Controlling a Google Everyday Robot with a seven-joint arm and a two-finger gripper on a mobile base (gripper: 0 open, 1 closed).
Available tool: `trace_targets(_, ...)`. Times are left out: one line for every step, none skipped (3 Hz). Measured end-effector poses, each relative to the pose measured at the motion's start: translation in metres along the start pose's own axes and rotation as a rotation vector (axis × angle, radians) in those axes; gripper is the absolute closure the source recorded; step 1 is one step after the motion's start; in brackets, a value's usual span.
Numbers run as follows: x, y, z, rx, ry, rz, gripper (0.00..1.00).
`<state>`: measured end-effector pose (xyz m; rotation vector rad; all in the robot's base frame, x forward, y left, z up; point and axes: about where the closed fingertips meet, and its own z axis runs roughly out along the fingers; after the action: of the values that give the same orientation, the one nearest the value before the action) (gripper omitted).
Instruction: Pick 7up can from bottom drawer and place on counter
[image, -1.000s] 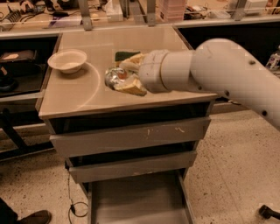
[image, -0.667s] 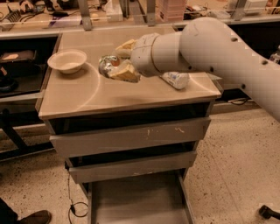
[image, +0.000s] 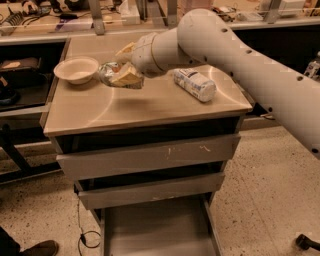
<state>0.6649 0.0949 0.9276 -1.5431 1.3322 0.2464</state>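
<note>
My gripper (image: 120, 67) is shut on the 7up can (image: 106, 72), a small silvery can with greenish marks, held on its side between the tan fingers (image: 126, 76). It hangs a little above the left middle of the counter (image: 125, 107), just right of the bowl. The bottom drawer (image: 155, 230) is pulled open below, and its flat grey floor shows nothing on it. The white arm reaches in from the right.
A white bowl (image: 76, 69) stands at the counter's left rear. A clear plastic bottle with a white-blue label (image: 195, 84) lies on the counter's right side. Two scuffed drawers (image: 150, 157) sit shut above the open one. A shoe (image: 40, 248) shows at the bottom left.
The gripper has carried the can leftward over the counter, towards the bowl. The arm has swung away from the bottle, which now shows for the most part.
</note>
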Motion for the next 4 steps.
trace_targets(0.004,0.003,0.035,-0.065,-0.023,0.015,1.0)
trace_targets(0.011,0.015,0.062,-0.117,-0.049,0.046,1.0)
trace_targets(0.017,0.031,0.083,-0.16,-0.081,0.088,1.0)
trace_targets(0.015,0.034,0.089,-0.17,-0.1,0.097,1.0)
